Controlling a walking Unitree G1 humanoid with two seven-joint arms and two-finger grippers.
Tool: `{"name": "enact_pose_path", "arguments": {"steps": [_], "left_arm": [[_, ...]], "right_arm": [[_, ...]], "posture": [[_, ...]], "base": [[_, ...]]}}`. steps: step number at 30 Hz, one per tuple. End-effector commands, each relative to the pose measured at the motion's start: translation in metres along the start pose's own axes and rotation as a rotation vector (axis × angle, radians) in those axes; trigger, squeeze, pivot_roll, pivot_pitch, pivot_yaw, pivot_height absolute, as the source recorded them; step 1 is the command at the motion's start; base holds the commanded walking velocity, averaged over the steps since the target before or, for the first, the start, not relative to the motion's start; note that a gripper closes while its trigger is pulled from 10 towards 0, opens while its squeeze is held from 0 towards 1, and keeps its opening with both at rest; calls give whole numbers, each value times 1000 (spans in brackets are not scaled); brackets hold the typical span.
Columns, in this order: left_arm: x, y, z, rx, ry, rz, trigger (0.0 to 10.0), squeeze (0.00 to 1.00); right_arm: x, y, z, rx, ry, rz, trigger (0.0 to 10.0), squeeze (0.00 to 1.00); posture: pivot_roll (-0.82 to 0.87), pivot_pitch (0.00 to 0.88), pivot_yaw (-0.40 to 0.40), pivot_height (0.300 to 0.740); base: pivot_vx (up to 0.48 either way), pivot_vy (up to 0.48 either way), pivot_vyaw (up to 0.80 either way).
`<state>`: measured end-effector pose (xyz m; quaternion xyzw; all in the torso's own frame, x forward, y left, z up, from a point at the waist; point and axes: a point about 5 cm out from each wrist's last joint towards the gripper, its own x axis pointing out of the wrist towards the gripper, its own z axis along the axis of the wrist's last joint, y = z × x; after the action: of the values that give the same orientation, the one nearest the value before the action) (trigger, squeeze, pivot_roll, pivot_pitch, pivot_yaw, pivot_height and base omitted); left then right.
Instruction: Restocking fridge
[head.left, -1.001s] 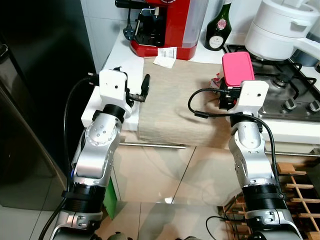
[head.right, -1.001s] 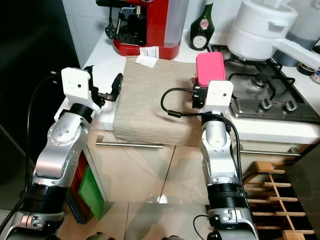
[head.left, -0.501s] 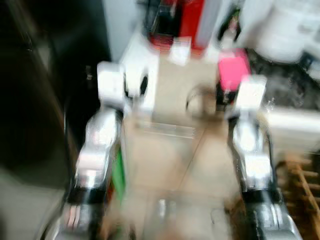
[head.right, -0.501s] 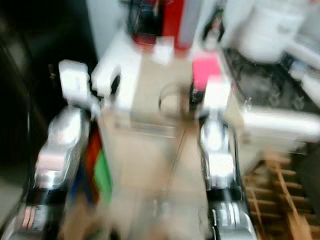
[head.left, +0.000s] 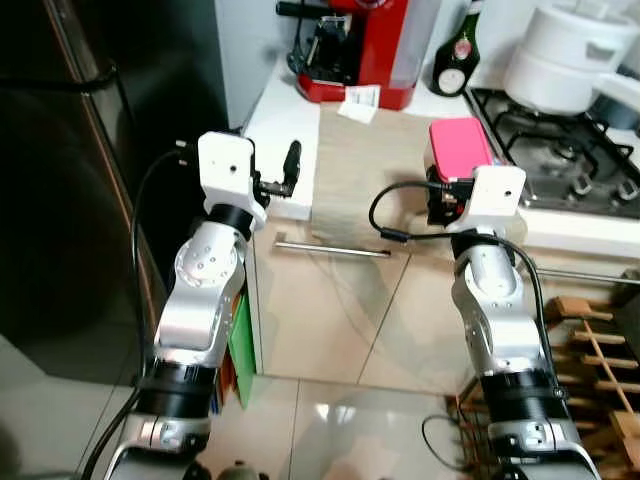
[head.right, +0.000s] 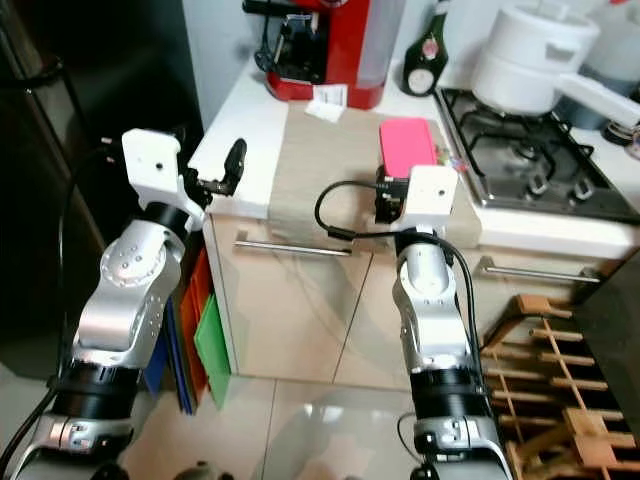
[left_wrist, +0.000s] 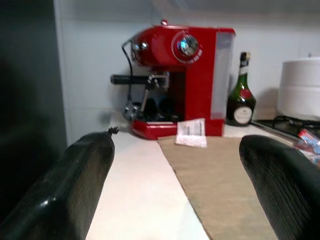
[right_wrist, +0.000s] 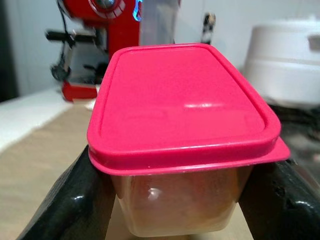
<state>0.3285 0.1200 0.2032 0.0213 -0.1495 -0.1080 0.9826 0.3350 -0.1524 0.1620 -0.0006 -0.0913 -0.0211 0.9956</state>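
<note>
At far left stands the tall dark fridge door (head.left: 90, 180), and nearest it the left tool (head.left: 291, 168) hangs spread wide and empty over the edge of the white worktop (head.left: 285, 110). To the right, the right tool (right_wrist: 180, 200) is clamped on the sides of the clear plastic tub with a pink lid (head.left: 458, 148), held above the beige cloth runner (head.left: 370, 160). The tub's long axis runs away from the robot, and the fridge lies well off to its left, so I judge that a leftward turn comes next.
</note>
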Motion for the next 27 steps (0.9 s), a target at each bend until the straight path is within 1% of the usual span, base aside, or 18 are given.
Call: {"name": "enact_pose_path", "arguments": {"steps": [1,9,20,27], "left_arm": [[1,-3,-1,-5,4,-8,10000,0],[1,-5,-1,-12,6,-11,10000,0],[-1,-3,-1,-1,9,-9,10000,0],[-1,-2,-2,1,11,-10,10000,0]], "right_arm": [[-1,-5,2,1,-1,-15,0,0],[-3,-7,0,-4,9,-14,0,0],[-2,-2,-1,-1,19,4,0,0],[-3,-1,-2,1,23,7,0,0]], "posture": [[45,0,-33,740],[39,0,-36,740],[55,0,-38,740],[53,0,-32,740]], "base": [[-292,-285,0],[-282,-286,0],[-272,-273,0],[-270,-272,0]]}}
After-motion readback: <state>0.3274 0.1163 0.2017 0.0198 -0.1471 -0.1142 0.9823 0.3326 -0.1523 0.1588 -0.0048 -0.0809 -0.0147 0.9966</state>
